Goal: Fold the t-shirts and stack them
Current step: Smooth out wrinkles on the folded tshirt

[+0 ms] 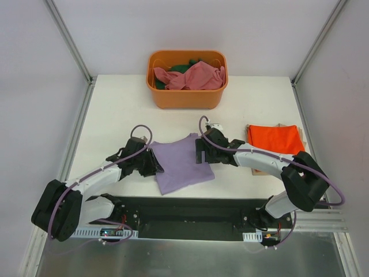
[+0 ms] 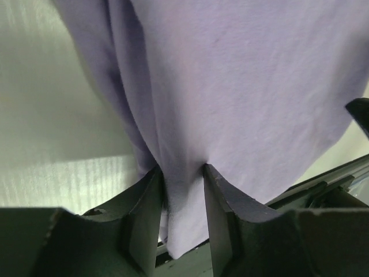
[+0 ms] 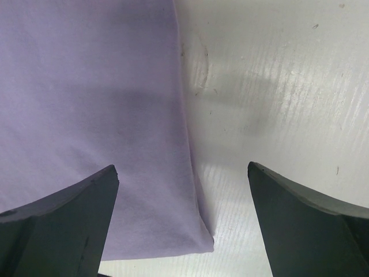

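Note:
A lavender-purple t-shirt [image 1: 181, 164] lies folded on the white table between my arms. My left gripper [image 1: 154, 166] is shut on its left edge; the left wrist view shows cloth [image 2: 230, 86] pinched between the two fingers. My right gripper [image 1: 200, 151] is open over the shirt's right edge, whose corner [image 3: 196, 242] lies between the spread fingers in the right wrist view. A folded orange-red t-shirt [image 1: 275, 140] lies at the right. A dusty pink shirt [image 1: 193, 76] and a dark green one [image 1: 183, 64] lie in the orange tub.
The orange plastic tub [image 1: 187, 97] stands at the back middle of the table. A thin tan board [image 1: 262, 168] shows under the orange-red shirt. Metal frame posts rise at both back corners. A black base rail [image 1: 190, 216] runs along the near edge.

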Action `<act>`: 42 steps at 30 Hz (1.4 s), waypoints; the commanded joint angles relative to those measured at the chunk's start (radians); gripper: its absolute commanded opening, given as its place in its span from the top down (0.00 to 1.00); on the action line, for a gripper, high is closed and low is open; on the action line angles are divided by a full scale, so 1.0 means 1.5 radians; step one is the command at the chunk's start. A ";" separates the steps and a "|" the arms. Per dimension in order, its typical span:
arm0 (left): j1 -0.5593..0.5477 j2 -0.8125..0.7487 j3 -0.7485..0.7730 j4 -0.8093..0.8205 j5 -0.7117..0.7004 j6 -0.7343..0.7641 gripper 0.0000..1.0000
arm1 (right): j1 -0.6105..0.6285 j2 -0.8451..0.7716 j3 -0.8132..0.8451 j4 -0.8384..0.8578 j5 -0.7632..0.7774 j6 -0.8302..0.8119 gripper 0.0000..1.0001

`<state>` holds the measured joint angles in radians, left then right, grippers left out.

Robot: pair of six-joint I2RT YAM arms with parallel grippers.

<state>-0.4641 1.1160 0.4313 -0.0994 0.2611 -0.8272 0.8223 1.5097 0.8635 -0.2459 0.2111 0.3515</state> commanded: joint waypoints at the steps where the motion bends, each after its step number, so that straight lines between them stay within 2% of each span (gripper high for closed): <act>1: -0.002 0.004 0.001 -0.042 0.012 -0.027 0.66 | -0.002 -0.037 -0.004 -0.018 0.002 0.009 0.04; 12: -0.018 -0.121 -0.041 -0.086 0.075 -0.049 0.57 | -0.002 -0.047 -0.015 -0.019 -0.001 0.008 0.04; 21: -0.020 -0.103 -0.035 -0.160 0.073 -0.020 0.53 | -0.002 -0.054 -0.020 -0.021 -0.001 0.008 0.04; 26: -0.036 -0.088 -0.023 -0.161 0.085 -0.029 0.65 | -0.003 -0.058 -0.023 -0.023 -0.004 0.010 0.03; 32: -0.052 -0.124 -0.017 -0.161 0.095 -0.038 0.71 | -0.002 -0.065 -0.024 -0.027 0.002 0.005 0.03; 37: -0.053 -0.108 -0.002 -0.160 0.107 -0.037 0.87 | -0.003 -0.061 -0.022 -0.027 -0.010 0.004 0.03; 39: -0.054 -0.108 0.005 -0.160 0.105 -0.036 0.98 | -0.002 -0.059 -0.022 -0.027 -0.010 0.003 0.03; 42: -0.054 -0.120 0.004 -0.135 0.100 -0.042 1.00 | -0.002 -0.059 -0.022 -0.025 -0.013 0.002 0.03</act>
<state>-0.5316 0.9516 0.4019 -0.3283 0.3943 -0.8806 0.8211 1.4528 0.8261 -0.2745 0.1997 0.3546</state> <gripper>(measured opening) 0.009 0.968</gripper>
